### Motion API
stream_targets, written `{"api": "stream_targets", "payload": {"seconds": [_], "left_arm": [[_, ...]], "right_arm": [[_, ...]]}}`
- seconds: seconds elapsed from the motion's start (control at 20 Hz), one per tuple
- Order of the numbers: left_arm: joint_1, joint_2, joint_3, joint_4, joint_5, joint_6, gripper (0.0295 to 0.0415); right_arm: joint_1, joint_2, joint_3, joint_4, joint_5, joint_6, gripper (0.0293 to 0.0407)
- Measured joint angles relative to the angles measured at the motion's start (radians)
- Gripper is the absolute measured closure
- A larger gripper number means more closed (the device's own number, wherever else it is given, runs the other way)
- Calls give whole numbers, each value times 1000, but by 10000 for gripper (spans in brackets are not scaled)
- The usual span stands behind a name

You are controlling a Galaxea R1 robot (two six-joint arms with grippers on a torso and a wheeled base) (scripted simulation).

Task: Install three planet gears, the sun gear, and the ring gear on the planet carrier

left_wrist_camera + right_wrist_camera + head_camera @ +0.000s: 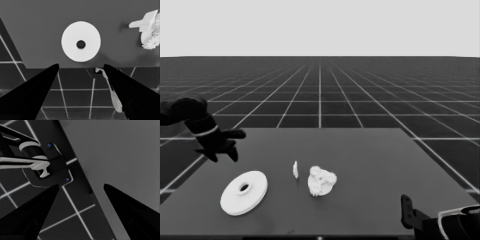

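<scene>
White larger round part (244,192) and gear cluster (321,181) on dark table (375,170) (floor (320,95): dark, pale grid lines); black gripper fingers (32,92).

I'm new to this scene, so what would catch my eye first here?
The large white thick-rimmed round disc with a small centre hole lies near the dark table's front left. Right of it stands a thin white piece, then a white clump of small toothed gears. The left end effector hangs open over the table's left end.
</scene>
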Motion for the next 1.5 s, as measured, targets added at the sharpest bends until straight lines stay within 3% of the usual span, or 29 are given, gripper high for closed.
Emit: {"api": "stream_targets", "payload": {"seconds": [0.05,0.1,0.15,0.25,0.55,0.6,1.05,1.15,1.2,1.3,1.5], "left_arm": [[1,4,-10,-4,2,-1,326],[171,-12,18,150,-120,-7,326],[311,2,-8,246,-194,-5,326],[428,42,-81,324,-264,7,326],[477,70,-133,355,-301,18,326],[477,71,-133,355,-301,18,361],[477,72,-135,356,-302,18,362],[200,-16,26,134,-101,-15,362],[114,-13,19,73,-58,-12,362],[39,0,-6,18,-17,-6,362],[8,8,-23,-6,2,-2,362]], "right_arm": [[0,0,0,0,0,0,315],[0,0,0,0,0,0,315],[0,0,0,0,0,0,315],[0,0,0,0,0,0,315],[0,0,0,0,0,0,315],[0,0,0,0,0,0,315],[0,0,0,0,0,0,315],[0,0,0,0,0,0,315],[0,0,0,0,0,0,315],[0,0,0,0,0,0,315],[0,0,0,0,0,0,315]]}}
